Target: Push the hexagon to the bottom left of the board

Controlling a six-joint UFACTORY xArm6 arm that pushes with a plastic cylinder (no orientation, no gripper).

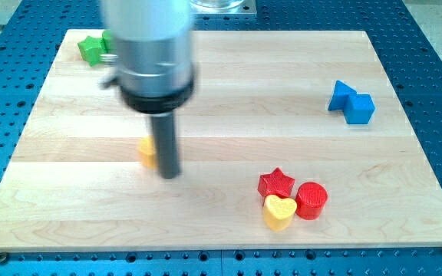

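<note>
A yellow hexagon block (146,152) lies left of the board's middle, mostly hidden behind my rod. My tip (169,175) rests on the board just to the right of and slightly below the hexagon, touching or nearly touching it. The bottom left corner of the wooden board (21,222) lies well below and left of both.
A green star block (92,48) sits at the top left, partly behind the arm. A blue block (351,102) lies at the right. A red star (276,182), a red cylinder (311,200) and a yellow heart (279,212) cluster at the bottom right.
</note>
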